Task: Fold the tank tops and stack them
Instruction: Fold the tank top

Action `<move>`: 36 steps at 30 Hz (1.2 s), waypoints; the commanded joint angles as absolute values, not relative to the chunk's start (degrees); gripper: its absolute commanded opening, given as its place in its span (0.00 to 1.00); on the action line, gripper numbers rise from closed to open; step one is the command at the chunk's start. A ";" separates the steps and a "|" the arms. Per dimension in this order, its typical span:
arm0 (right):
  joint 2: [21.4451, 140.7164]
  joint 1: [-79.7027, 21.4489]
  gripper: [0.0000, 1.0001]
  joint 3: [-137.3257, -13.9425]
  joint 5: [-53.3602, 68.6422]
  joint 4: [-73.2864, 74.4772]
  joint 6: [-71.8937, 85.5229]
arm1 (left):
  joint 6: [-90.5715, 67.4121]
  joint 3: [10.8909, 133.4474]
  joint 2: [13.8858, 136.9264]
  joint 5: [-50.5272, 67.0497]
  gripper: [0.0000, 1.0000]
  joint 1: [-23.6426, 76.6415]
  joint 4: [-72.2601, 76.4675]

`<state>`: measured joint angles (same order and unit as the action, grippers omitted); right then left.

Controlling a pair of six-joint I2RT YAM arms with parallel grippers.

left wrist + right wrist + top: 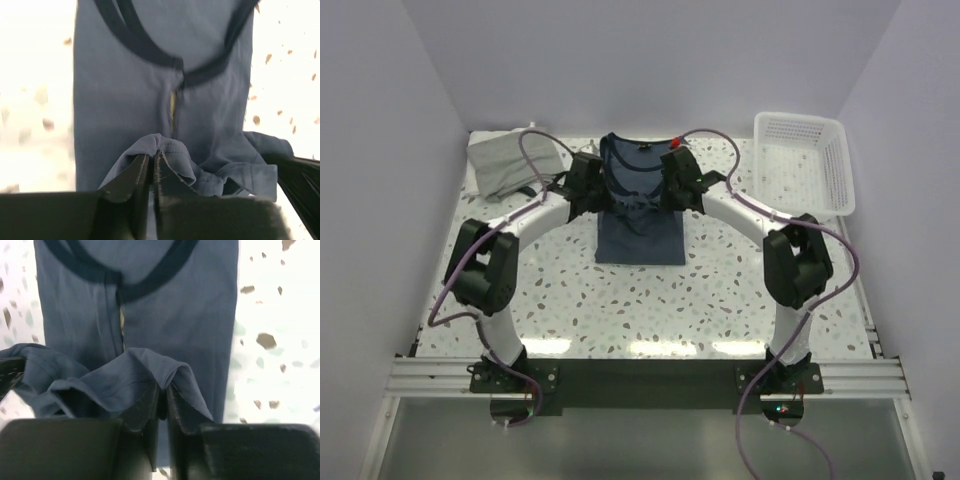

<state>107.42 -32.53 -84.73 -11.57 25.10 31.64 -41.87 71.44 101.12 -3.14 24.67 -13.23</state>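
The navy tank top lies lengthwise in the middle of the table, its dark-trimmed neckline at the far end. My left gripper is shut on a fold of its hem and holds it raised over the body of the top. My right gripper is shut on the hem's other corner, also raised. The hem sags between the two grippers. The grey tank top lies folded flat at the far left corner. The chest print is hidden.
A white mesh basket stands at the far right corner. The speckled table is walled on the left, right and back. Purple cables loop over both arms.
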 commanded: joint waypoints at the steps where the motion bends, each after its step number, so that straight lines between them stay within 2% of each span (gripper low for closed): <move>1: 112.40 -29.98 0.28 -92.44 -8.36 25.05 29.53 | -38.32 77.15 107.74 -0.01 0.19 20.93 -5.56; 2: 113.80 -29.54 0.39 -93.68 -7.65 25.66 29.62 | -37.62 77.25 109.32 2.87 0.31 20.05 -2.84; 3: 114.78 -29.10 0.53 -95.00 -7.39 24.71 29.53 | -37.88 78.04 112.12 3.86 0.53 18.73 -2.38; 4: 115.13 -28.48 0.56 -95.62 -7.12 24.44 29.36 | -37.79 78.66 113.19 4.56 0.63 18.20 -0.98; 6: 115.92 -28.39 0.63 -98.50 -7.21 26.36 28.92 | -36.48 78.23 113.82 7.37 0.77 17.05 3.06; 9: 114.88 -28.30 0.63 -99.06 -7.29 28.12 27.96 | -36.39 77.17 111.20 8.26 0.82 16.00 4.30; 13: 111.46 -28.30 0.62 -96.16 -9.66 30.50 24.71 | -36.12 72.62 105.39 5.80 0.80 15.91 3.34; 15: 110.92 -28.39 0.61 -94.49 -10.37 30.15 21.64 | -35.43 71.99 103.63 5.10 0.68 16.00 1.68; 17: 111.79 -28.04 0.61 -94.48 -9.85 29.80 19.00 | -34.11 72.86 104.76 5.36 0.62 16.00 0.18; 21: 115.13 -26.81 0.62 -96.15 -7.91 28.84 16.27 | -31.65 80.48 110.20 9.48 0.60 16.08 -7.63; 25: 117.85 -26.54 0.63 -97.20 -8.00 26.55 11.87 | -25.42 86.56 114.69 6.16 0.57 17.84 -14.75; 30: 121.63 -26.19 0.62 -99.14 -3.26 24.52 9.32 | -22.77 88.77 118.30 4.23 0.50 18.46 -17.66; 36: 123.83 -26.10 0.62 -101.85 -3.42 23.82 8.79 | -21.27 89.56 120.23 3.25 0.50 18.54 -17.32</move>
<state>123.66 -26.24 -97.34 -4.60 25.93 10.79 -24.10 86.50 119.74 4.47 18.72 -16.67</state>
